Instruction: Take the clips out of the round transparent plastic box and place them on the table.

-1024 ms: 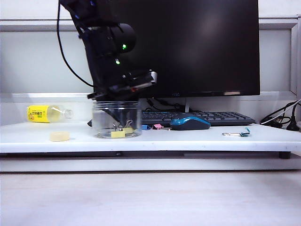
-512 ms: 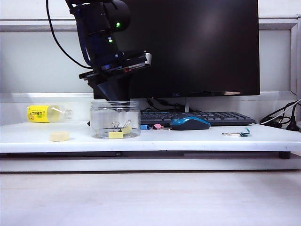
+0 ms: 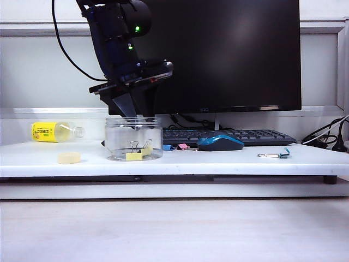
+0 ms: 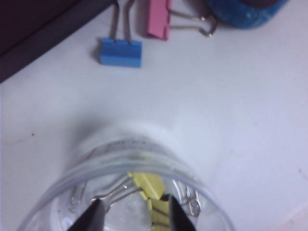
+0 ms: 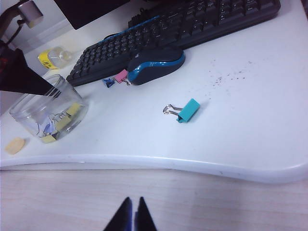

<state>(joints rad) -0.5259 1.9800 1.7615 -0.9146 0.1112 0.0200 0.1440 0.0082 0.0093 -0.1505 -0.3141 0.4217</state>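
The round transparent plastic box (image 3: 133,139) stands on the white table (image 3: 229,162) left of centre. Yellow clips (image 3: 136,155) with silver wire handles lie on its bottom. My left gripper (image 3: 134,112) reaches just inside the box's mouth, pointing down. In the left wrist view this left gripper (image 4: 134,201) is open, its dark fingertips (image 4: 96,211) at rim level over the clips (image 4: 150,185), nothing between them. The right wrist view shows the box (image 5: 48,113) from the side. My right gripper (image 5: 133,199) is shut and empty, in front of the table's front edge, far from the box.
A blue clip (image 4: 121,52) and a pink clip (image 4: 159,19) lie behind the box near the blue mouse (image 3: 220,142) and keyboard (image 3: 234,135). A teal clip (image 3: 282,154) lies at the right. A yellow-labelled bottle (image 3: 54,131) and a small yellow pad (image 3: 69,158) are at the left.
My left gripper has risen inside the box, its fingertips still just below the rim, and has opened wider. The yellow clips stayed on the box's bottom. The right arm kept still.
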